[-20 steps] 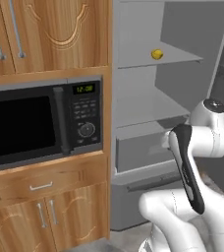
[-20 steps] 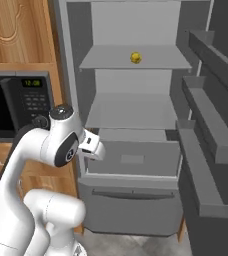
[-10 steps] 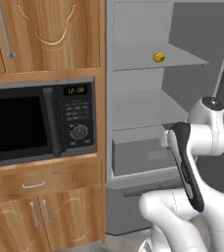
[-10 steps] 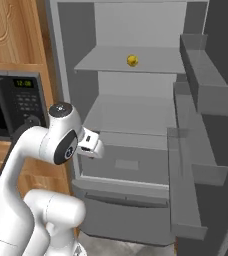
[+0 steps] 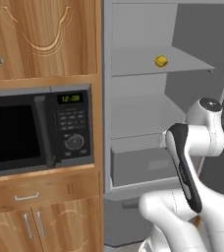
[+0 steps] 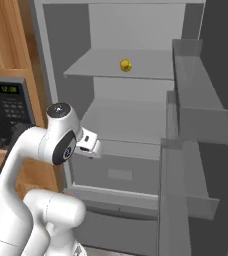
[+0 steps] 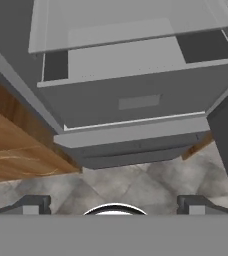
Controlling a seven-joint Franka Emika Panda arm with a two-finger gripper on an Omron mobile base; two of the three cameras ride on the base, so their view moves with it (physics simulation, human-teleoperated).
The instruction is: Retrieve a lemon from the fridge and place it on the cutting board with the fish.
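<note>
- Lemon [image 5: 160, 61] [image 6: 126, 65] sits on the upper shelf [image 6: 151, 70] of the open fridge [image 5: 133, 123], toward the shelf's middle.
- Fingers [image 7: 115, 204] spread wide, holding nothing, facing the fridge drawer [image 7: 136, 100] low down.
- Lemon lies well above and farther in than the fingers.
- Microwave [image 5: 35, 130] stands left of the fridge.

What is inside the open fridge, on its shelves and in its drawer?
A lemon lies alone on the upper shelf of the fridge. The shelf below it looks bare. The drawer is shut, so its contents are hidden.
</note>
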